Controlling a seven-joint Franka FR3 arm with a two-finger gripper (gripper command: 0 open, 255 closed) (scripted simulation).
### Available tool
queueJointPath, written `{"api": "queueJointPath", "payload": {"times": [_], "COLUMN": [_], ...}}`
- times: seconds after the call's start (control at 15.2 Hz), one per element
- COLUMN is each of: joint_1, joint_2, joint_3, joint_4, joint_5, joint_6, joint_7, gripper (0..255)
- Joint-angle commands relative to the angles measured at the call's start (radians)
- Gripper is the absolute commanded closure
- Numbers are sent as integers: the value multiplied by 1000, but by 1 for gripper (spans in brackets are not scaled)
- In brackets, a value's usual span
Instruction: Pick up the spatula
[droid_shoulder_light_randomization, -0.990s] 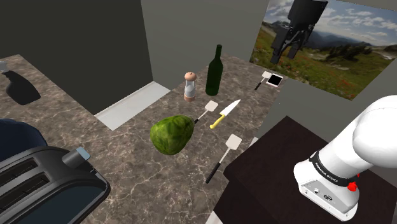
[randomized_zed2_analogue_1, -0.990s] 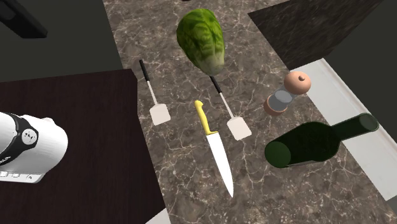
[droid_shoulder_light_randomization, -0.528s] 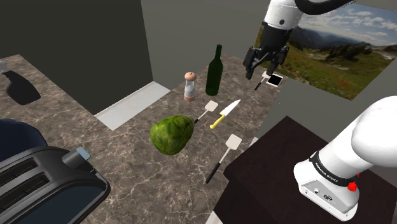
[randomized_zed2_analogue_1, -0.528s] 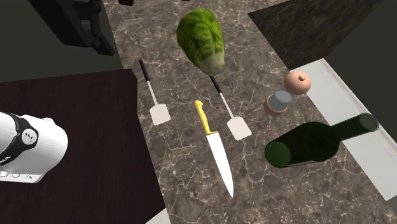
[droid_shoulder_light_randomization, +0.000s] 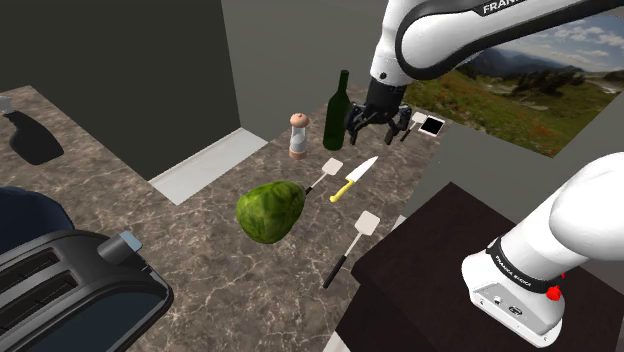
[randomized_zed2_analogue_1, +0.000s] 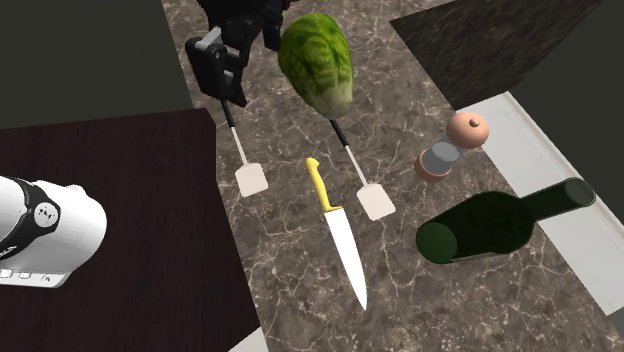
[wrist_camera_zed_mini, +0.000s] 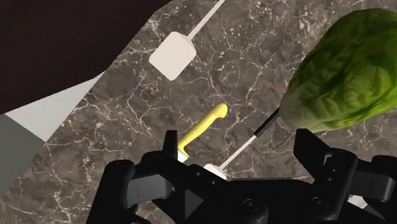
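Observation:
Three spatulas lie on the dark marble counter. One spatula (droid_shoulder_light_randomization: 325, 175) (randomized_zed2_analogue_1: 360, 175) has a black handle and a white blade and lies between the lettuce (droid_shoulder_light_randomization: 270, 210) and a yellow-handled knife (droid_shoulder_light_randomization: 353, 180) (randomized_zed2_analogue_1: 335, 225). A second spatula (droid_shoulder_light_randomization: 352, 245) (randomized_zed2_analogue_1: 243, 155) lies near the stand. A small third spatula (droid_shoulder_light_randomization: 414, 123) sits at the back. My gripper (droid_shoulder_light_randomization: 370, 128) (randomized_zed2_analogue_1: 238, 60) hovers open, well above the knife. In the wrist view my gripper (wrist_camera_zed_mini: 238, 153) has the first spatula's handle (wrist_camera_zed_mini: 254, 137) and the knife's handle (wrist_camera_zed_mini: 203, 126) far below its spread fingers; nothing is held.
A green bottle (droid_shoulder_light_randomization: 338, 110) and a pepper mill (droid_shoulder_light_randomization: 298, 135) stand just to the shoulder view's left of the gripper. A flat black object (droid_shoulder_light_randomization: 432, 127) lies at the back. A black toaster (droid_shoulder_light_randomization: 70, 290) occupies the near left. The dark stand top (randomized_zed2_analogue_1: 120, 230) borders the counter.
The arm has swung down and towards the shoulder view's left, from in front of the wall picture to above the knife and the spatula beside it. The fingers stay open.

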Motion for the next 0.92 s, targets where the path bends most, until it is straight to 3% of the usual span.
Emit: {"api": "queueJointPath", "payload": {"times": [0.0,0.46,0.86], "joint_1": [-18,-59,-30], "joint_2": [82,387,645], "joint_3": [25,71,16], "joint_4": [14,111,241], "joint_5": [-8,-111,-230], "joint_6": [72,275,393], "joint_7": [79,381,639], "gripper": [0,0,0]}}
